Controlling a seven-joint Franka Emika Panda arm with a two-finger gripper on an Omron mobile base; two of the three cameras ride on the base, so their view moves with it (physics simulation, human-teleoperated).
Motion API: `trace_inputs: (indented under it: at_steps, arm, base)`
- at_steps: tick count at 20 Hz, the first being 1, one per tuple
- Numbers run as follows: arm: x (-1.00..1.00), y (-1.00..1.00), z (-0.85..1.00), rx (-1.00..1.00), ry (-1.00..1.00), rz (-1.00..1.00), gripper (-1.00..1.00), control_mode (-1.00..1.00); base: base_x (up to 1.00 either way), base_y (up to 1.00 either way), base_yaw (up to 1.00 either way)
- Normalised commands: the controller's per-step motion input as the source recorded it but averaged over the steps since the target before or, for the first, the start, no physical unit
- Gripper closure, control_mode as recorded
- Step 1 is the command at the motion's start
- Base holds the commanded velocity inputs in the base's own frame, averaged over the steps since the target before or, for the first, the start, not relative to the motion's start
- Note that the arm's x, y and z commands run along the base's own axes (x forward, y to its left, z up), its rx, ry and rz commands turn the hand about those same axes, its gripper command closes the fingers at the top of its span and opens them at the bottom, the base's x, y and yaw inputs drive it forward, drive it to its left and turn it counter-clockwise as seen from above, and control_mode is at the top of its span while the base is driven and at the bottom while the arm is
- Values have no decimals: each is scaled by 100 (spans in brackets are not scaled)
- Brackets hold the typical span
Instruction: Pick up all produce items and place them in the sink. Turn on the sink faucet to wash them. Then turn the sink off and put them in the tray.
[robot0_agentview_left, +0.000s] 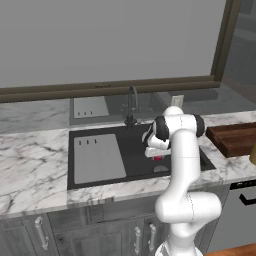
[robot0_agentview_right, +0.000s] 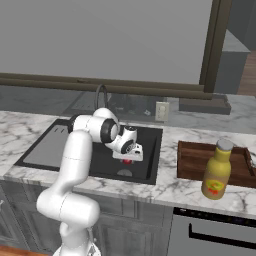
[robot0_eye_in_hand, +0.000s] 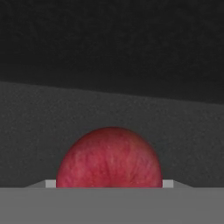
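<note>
A flat light-grey slotted panel (robot0_agentview_left: 97, 158) covers the left part of the large black rectangular sink basin (robot0_agentview_left: 135, 145) set in the white marble counter (robot0_agentview_left: 30, 165). A slender dark gooseneck faucet (robot0_agentview_left: 132, 105) stands at the basin's back edge. Over the basin's right half, the white arm's pincer (robot0_agentview_left: 157, 156) points down, jaws spread wide around a small glossy red round fruit (robot0_eye_in_hand: 109, 158) between its tips; whether it is gripped I cannot tell. A thick reddish-brown wooden tray (robot0_agentview_right: 197, 159) lies at the counter's right end, a yellow bottle (robot0_agentview_right: 217, 171) standing at its front edge
</note>
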Motion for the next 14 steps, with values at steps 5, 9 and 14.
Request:
trace_inputs:
  at_steps: [5,9,14]
  arm:
    - [0,0,-1,0,0,0,100,-100]
    - [0,0,-19,0,0,0,100,-100]
    - [0,0,-27,0,0,0,100,-100]
  base:
    - [0,0,0]
    - [0,0,0]
    - [0,0,0]
